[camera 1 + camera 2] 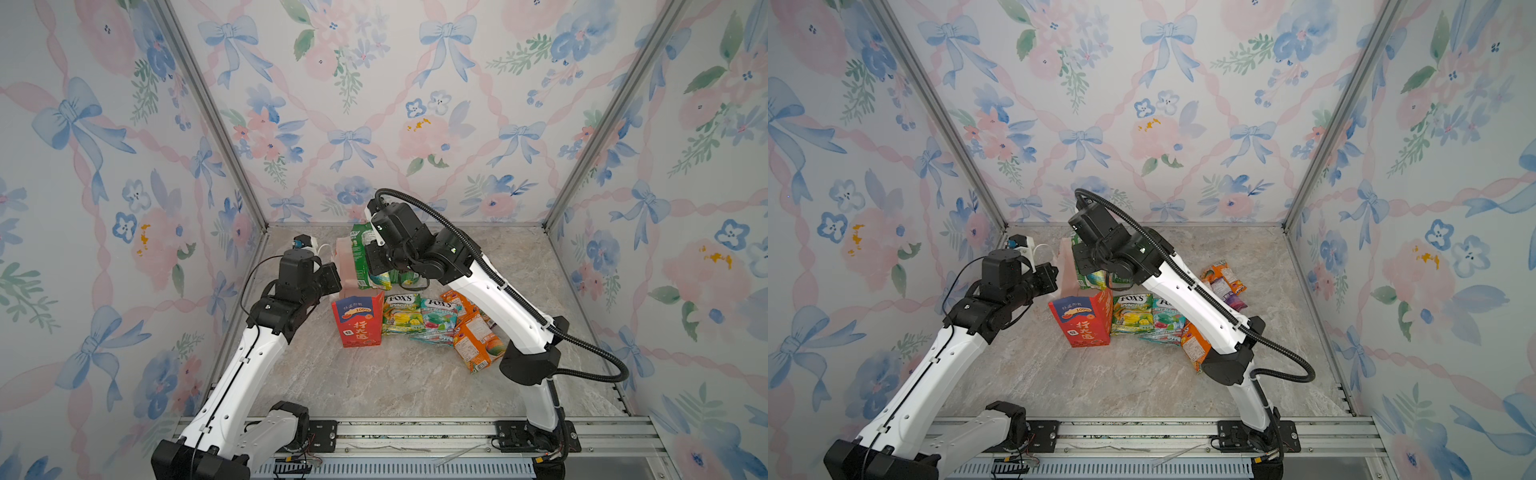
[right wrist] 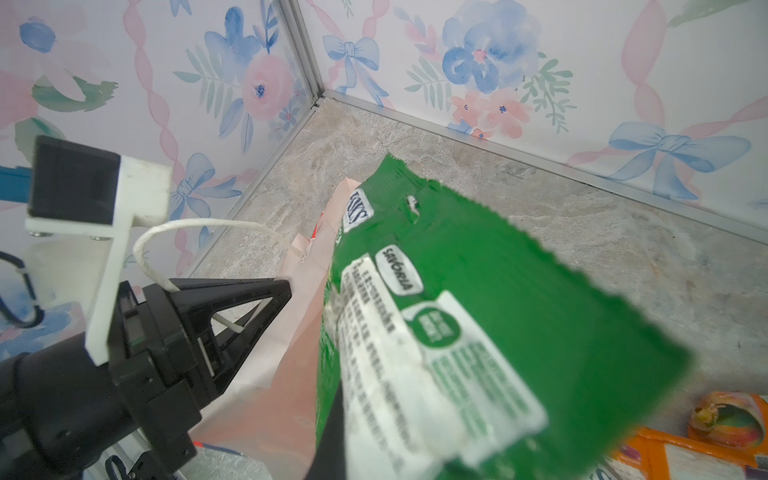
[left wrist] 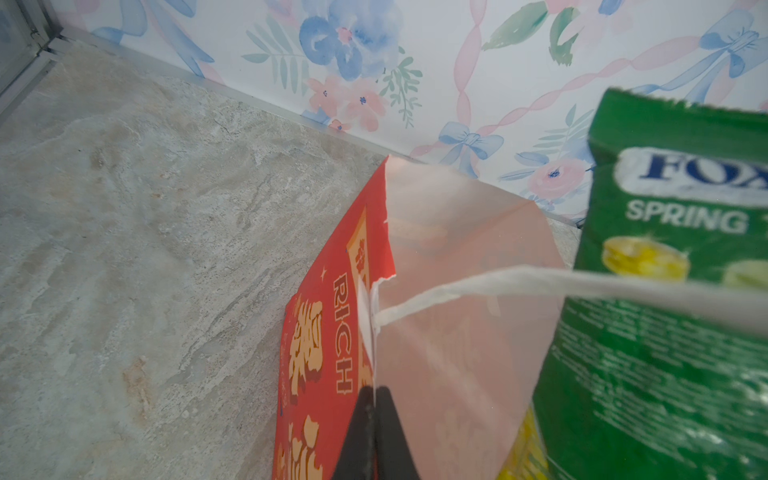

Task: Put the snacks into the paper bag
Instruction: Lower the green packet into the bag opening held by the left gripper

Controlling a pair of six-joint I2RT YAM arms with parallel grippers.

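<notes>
Closest to the top camera, a metal rail (image 1: 415,434) is running along the front edge of the desk (image 1: 374,386), and both arms are reaching away from it toward the back wall. Beyond the open stretch of desk, the paper bag (image 1: 358,326) is standing with its red front facing the camera. Its mouth is gaping open, so the pale inside of its rear wall is showing. The left claw (image 3: 371,419) is pinching the bag's rim on the left side, with its two black fingers pressed together on the paper. A white string handle (image 2: 199,226) is looping up just beside this claw and passing through its frame. The right claw (image 1: 372,259) is clamping a green packet (image 2: 478,316) marked "FOX'S" and is holding it at the mouth of the bag, against the pale inner wall (how deep its lower end is sitting inside, I cannot tell). The other snacks (image 1: 436,322) are lying flat on the desk on the right of the bag. A green one is lying just beside the bag, then a teal one, and orange ones are overlapping farther right, partly under the right arm.
</notes>
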